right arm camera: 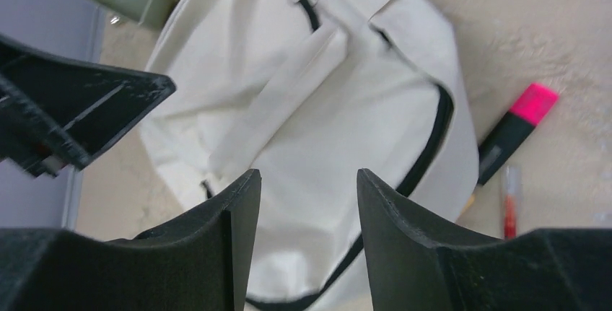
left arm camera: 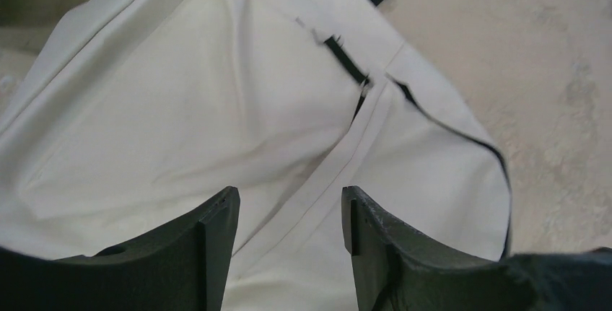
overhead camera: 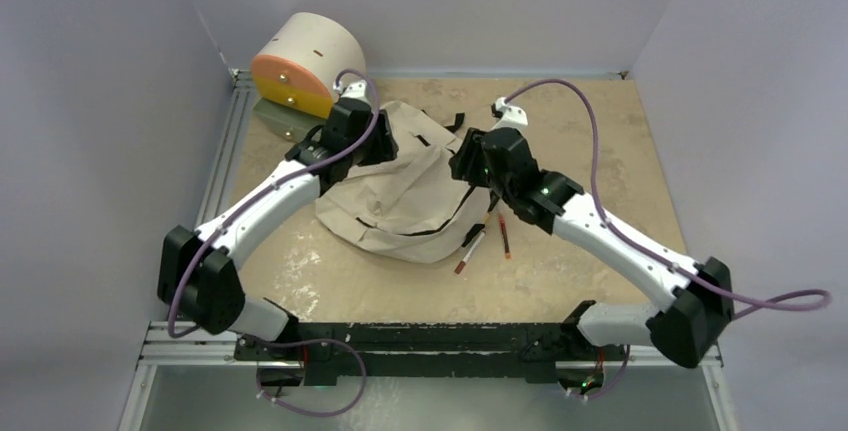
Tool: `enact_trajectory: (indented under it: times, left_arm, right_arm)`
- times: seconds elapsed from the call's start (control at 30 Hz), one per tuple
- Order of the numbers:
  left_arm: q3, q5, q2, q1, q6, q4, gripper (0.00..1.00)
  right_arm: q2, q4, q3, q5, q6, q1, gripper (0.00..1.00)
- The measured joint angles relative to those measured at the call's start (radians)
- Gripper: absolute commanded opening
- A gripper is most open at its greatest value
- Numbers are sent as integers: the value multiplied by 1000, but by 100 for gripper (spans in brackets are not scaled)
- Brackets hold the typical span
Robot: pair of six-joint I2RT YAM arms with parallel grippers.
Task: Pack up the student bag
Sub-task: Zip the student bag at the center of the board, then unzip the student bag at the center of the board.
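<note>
The student bag [overhead camera: 400, 196] lies slumped in the middle of the table, cream fabric with black zippers. Its zipper line [left arm camera: 350, 69] and a folded flap show under my left gripper [left arm camera: 289, 199], which hangs open well above the fabric with nothing between its fingers. My left gripper [overhead camera: 385, 146] is over the bag's far left part. My right gripper [right arm camera: 307, 177] is open too, empty, above the bag's right side [right arm camera: 325, 109]. In the top view the right gripper [overhead camera: 468, 166] sits at the bag's upper right edge.
A pink highlighter [right arm camera: 516, 130] and a red pen [right arm camera: 509, 210] lie on the table right of the bag, the pens [overhead camera: 503, 236] near its front corner. A cream-and-orange cylindrical drawer unit [overhead camera: 305, 61] stands at the back left. Walls close three sides.
</note>
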Motion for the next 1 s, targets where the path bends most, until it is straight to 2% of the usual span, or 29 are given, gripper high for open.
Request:
enact_trajectory:
  times: [0.27, 0.5, 0.63, 1.0]
  left_arm:
    - [236, 3, 293, 0, -129, 34, 54]
    - [397, -1, 491, 0, -260, -7, 54]
    - [459, -7, 561, 0, -312, -39, 54]
    - [492, -13, 621, 0, -408, -84, 53]
  right_arm:
    - [270, 164, 41, -117, -65, -175, 51]
    - [453, 266, 118, -232, -93, -208, 48]
    - [499, 304, 119, -281, -96, -211, 46]
    - [522, 380, 109, -338, -93, -229, 39]
